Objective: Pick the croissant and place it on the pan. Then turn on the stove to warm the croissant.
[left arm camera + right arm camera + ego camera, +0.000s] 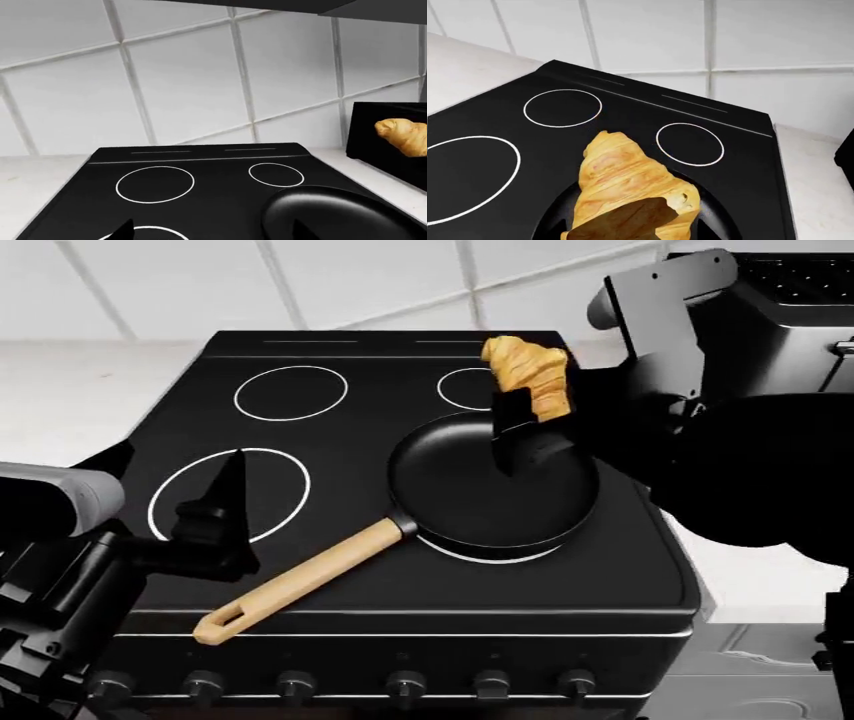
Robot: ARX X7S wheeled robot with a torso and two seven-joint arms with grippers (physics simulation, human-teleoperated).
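While the right gripper [523,425] pinches the croissant [529,370] above the pan [454,490] (ready to drop), the left gripper [220,505] idles; its spread is unclear.

Open pan [467,495] beneath held croissant [529,372]; toaster [801,300] close at right

Round black frying pan [554,220] largely hidden beneath golden ridged croissant [627,190] and cut by wrist frame's edge. Right gripper's black fingertips [514,435] partly buried in pastry. Black toaster [801,300] cropped at head view's corner.
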